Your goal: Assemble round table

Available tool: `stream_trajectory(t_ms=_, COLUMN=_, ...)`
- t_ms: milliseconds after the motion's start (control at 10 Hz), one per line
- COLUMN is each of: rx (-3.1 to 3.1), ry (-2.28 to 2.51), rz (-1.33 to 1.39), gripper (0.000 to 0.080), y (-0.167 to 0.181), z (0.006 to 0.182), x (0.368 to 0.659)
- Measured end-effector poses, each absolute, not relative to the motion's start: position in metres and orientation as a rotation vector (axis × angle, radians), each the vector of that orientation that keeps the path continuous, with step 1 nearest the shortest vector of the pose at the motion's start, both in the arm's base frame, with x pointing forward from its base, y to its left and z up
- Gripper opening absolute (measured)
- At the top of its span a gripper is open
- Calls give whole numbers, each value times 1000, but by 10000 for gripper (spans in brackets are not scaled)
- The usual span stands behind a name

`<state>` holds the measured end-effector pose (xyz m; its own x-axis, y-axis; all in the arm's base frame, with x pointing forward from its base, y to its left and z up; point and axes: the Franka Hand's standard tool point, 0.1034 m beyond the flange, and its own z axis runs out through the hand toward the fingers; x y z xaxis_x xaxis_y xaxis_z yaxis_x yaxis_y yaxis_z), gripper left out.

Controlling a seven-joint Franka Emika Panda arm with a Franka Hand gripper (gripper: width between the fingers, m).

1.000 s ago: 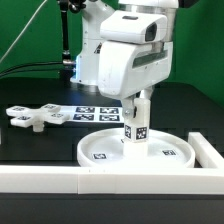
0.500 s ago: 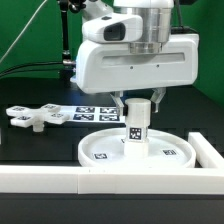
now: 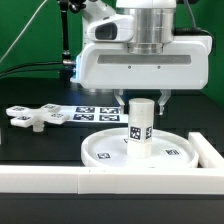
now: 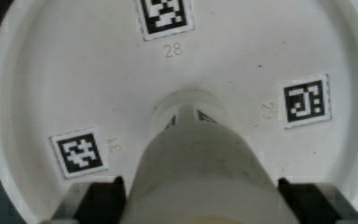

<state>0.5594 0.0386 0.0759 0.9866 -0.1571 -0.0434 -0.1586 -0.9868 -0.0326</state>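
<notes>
Just then, your gripper (image 3: 141,102) hung above the upright post (image 3: 141,130), fingers (image 3: 163,98) spread either side, post standing on the round disc (image 3: 96,150).

The post (image 3: 140,128) is standing upright at the centre of the round disc (image 3: 98,150), which is lying on the surface (image 3: 30,145). The end effector (image 3: 141,101) is hanging over the post, its fingers (image 3: 162,100) flanking the top. The marker board (image 3: 92,112) is lying behind the disc, the cross-shaped piece (image 3: 35,117) is lying off to the exterior view's left, and the wall (image 3: 60,181) is running along the front.
</notes>
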Motion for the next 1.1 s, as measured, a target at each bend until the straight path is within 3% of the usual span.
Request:
stream_trajectory(t_ms=700, rx=-2726, ry=1396, rz=143, gripper=406, y=42, z=74, x=557)
stream_trajectory(t_ms=1000, rx=-2644, ry=1536, rz=156, gripper=407, y=42, z=74, x=558)
stream_trajectory(t_ms=1100, rx=-2663, ry=1500, rz=154, gripper=570, y=43, z=74, x=558)
